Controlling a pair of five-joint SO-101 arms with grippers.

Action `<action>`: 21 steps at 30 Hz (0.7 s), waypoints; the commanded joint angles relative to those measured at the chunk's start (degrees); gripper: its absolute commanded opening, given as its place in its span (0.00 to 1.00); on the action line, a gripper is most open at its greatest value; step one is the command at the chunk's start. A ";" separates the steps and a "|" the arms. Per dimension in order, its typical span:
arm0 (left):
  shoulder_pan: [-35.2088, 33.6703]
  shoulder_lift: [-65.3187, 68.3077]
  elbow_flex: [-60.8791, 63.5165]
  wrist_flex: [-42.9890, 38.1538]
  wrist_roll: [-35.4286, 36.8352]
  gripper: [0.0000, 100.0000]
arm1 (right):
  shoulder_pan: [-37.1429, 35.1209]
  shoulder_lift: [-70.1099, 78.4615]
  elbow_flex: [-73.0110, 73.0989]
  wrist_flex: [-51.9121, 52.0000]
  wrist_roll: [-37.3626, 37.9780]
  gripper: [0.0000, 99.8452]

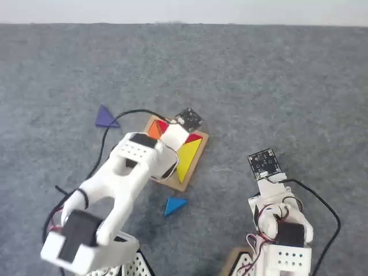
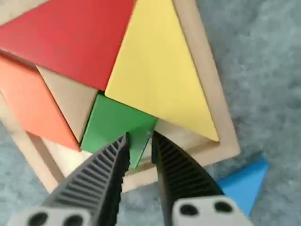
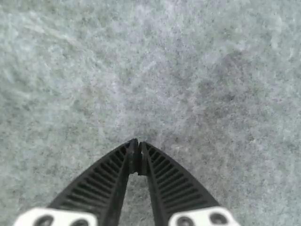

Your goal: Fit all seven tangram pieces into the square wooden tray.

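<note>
left gripper (image 2: 139, 139): narrow, pinching green piece (image 2: 113, 123) inside tray (image 2: 228, 147)
right gripper (image 3: 137, 151): closed, empty, well apart from tray
blue triangle (image 1: 175, 204): just beside tray

No legible text, label, number or sign on any surface

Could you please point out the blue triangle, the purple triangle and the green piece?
blue triangle (image 1: 174, 205): high view, centre of its face.
purple triangle (image 1: 106, 118): high view, centre of its face.
green piece (image 2: 113, 123): left wrist view, broad top face.
</note>
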 commanded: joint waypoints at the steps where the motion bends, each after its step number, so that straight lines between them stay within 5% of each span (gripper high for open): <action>1: -2.20 4.04 -4.62 -1.32 1.23 0.07 | -0.22 -0.92 0.97 0.13 0.44 0.01; 15: 2.73 -2.99 -5.49 -1.14 8.35 0.07 | -0.22 -0.92 0.97 0.13 0.44 0.01; 21: 0.97 -13.98 -4.00 7.56 8.88 0.07 | -0.22 -0.92 0.97 0.13 0.44 0.01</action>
